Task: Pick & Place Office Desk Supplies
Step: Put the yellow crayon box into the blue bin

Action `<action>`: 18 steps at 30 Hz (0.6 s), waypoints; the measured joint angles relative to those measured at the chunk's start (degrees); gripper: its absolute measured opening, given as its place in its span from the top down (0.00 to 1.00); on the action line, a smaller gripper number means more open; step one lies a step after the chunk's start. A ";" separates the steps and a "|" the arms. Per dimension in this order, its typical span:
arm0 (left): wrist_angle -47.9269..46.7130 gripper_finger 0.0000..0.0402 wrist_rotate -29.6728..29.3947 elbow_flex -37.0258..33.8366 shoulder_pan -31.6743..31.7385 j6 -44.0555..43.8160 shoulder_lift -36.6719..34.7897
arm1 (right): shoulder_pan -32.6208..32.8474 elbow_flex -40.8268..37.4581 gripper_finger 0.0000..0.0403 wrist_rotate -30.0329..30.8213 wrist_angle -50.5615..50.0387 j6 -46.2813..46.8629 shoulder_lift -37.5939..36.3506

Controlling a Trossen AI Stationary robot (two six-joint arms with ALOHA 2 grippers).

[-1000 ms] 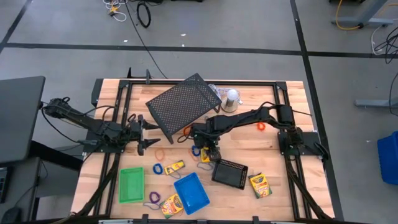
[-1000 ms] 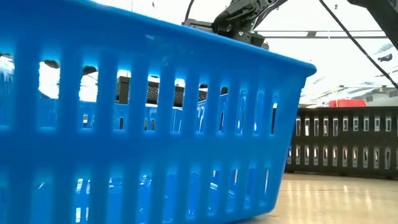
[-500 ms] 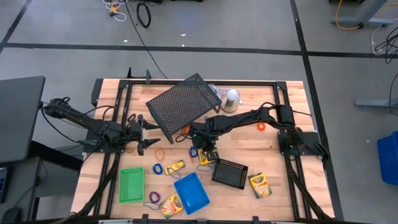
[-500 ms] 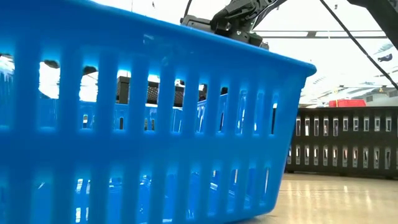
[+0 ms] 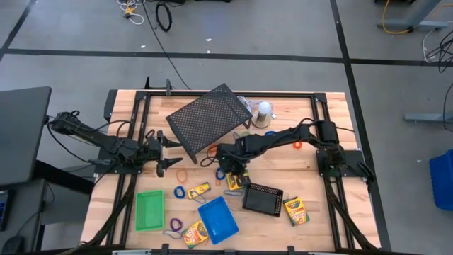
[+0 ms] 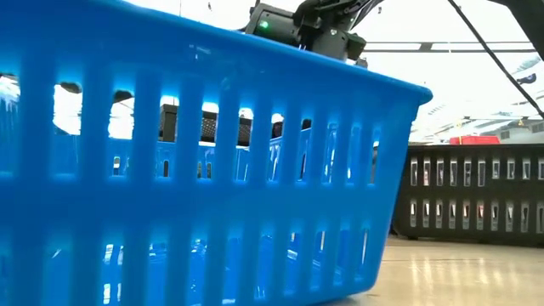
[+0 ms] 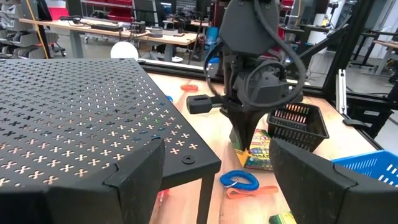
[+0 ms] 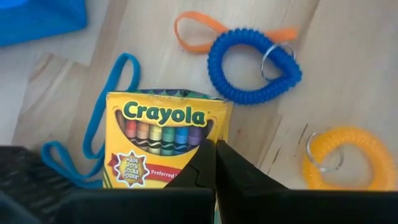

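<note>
Right claw [image 5: 236, 178] at frame centre, fingers closed together over crayon box [image 8: 163, 144] on desk [image 5: 325, 159]. Left claw [image 5: 167, 151] open, empty, left-centre.

Crayon box [image 8: 163, 143] behind closed fingers [image 8: 236, 177]

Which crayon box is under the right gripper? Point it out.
The crayon box beside the blue coil, under the right gripper; the other boxes lie untouched nearer the trays.

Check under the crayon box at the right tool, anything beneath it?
In the right wrist view the crayon box lies over part of a thin blue loop on the wood table. The right tool and box cover whatever else lies beneath.
</note>
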 joint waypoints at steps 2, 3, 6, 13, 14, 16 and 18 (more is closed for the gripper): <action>0.00 0.27 0.00 0.01 0.00 0.00 0.00 | 0.24 0.00 1.00 0.44 0.16 -0.08 0.00; -0.04 0.27 0.00 0.00 0.00 0.00 0.00 | 0.32 0.00 1.00 0.54 0.56 -0.12 0.00; -0.06 0.27 0.02 0.02 0.00 0.00 0.00 | 0.65 0.02 1.00 0.76 1.75 -0.33 0.00; -0.09 0.27 0.04 0.00 0.00 0.00 0.00 | 1.38 0.15 1.00 0.89 4.02 -0.16 -0.87; -0.09 0.27 0.04 0.02 0.00 0.00 0.00 | 1.53 0.15 1.00 1.10 4.14 -0.11 -1.15; -0.08 0.27 0.04 0.02 0.00 0.00 0.00 | 1.91 0.15 1.00 2.08 5.10 -0.13 -2.03; 0.07 0.27 0.04 0.01 0.00 0.00 0.00 | 2.28 0.26 1.00 3.25 5.41 -0.06 -2.82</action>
